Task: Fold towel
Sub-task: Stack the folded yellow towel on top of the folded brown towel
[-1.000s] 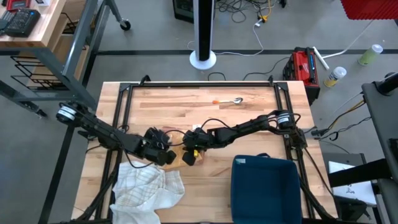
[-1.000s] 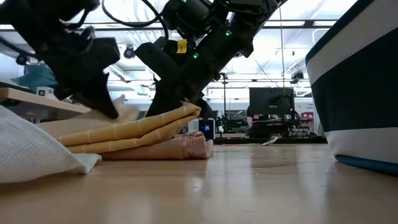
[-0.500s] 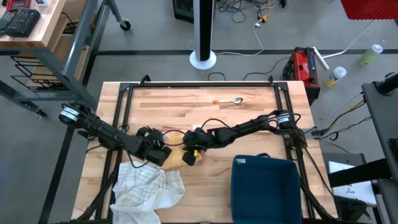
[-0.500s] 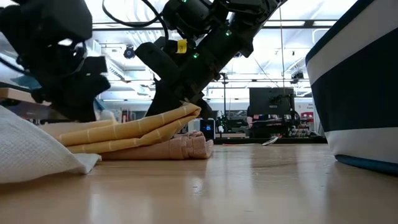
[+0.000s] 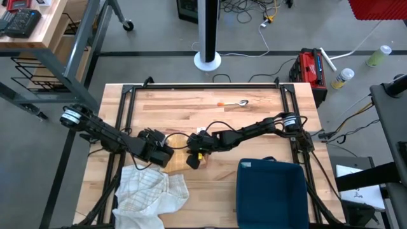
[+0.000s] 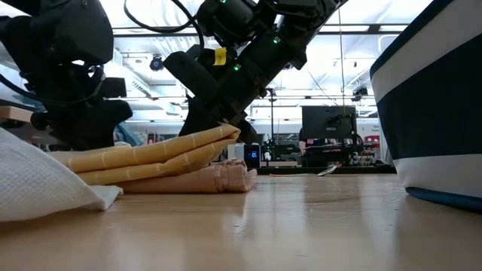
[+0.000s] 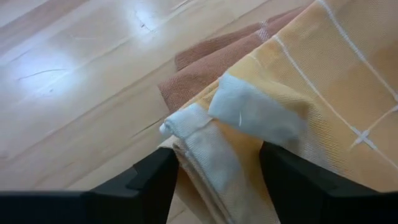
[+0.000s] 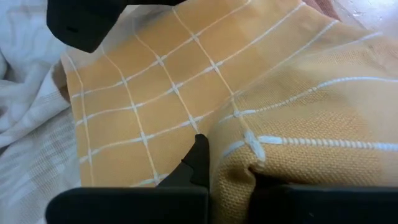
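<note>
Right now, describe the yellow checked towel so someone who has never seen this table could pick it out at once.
On the wooden table, look at the middle, where the two dark arms meet. The yellow checked towel lies folded there on a pinkish-brown cloth, with the right claw shut on its edge and the left claw open beside it. Thin white grid lines on yellow set it apart from the crumpled white cloth nearby.

Free room and obstacles around the yellow towel [image 5: 180, 158]: bare table [image 5: 191, 108] lies beyond it, save a small spoon [image 5: 238, 103]; a white cloth [image 5: 151, 194] crowds its near-left side, a blue bin [image 5: 270, 194] blocks its near-right.
</note>
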### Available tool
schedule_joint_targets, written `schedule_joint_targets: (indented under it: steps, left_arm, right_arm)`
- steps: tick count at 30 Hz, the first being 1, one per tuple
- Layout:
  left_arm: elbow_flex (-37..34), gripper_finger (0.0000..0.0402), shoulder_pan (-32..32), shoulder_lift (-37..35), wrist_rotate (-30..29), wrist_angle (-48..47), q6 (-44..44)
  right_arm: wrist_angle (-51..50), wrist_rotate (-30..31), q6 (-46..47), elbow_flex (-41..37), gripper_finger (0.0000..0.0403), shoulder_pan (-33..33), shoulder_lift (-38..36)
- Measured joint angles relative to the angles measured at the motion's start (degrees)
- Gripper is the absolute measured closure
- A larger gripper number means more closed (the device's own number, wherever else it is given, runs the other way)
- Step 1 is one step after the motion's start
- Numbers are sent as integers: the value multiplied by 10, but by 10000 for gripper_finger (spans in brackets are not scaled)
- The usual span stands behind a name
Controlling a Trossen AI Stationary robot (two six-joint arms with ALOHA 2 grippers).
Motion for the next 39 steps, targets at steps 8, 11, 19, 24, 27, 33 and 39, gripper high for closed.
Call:
schedule_joint_targets:
  steps: [8,11,19,24,27,33,39]
  left_arm:
    - [13,200,-13,0,28,42,23]
    - [20,212,-16,-3,10,72,57]
    - [34,243,-16,-6,22,20,47]
    - [28,255,-25,-6,35,-9,15]
    - [28,255,-39,-8,35,-10,9]
    - [27,242,-68,-20,43,-69,-56]
    - [27,229,-72,-23,42,-82,-69]
  right_arm:
    - [0,0,0,0,403,0,0]
    - [0,0,0,0,403,0,0]
    - [-3,0,0,0,403,0,0]
    - [-3,0,0,0,403,0,0]
    - [-3,0,0,0,403,0,0]
    - [-4,0,0,0,403,0,0]
    - [-4,0,0,0,403,0,0]
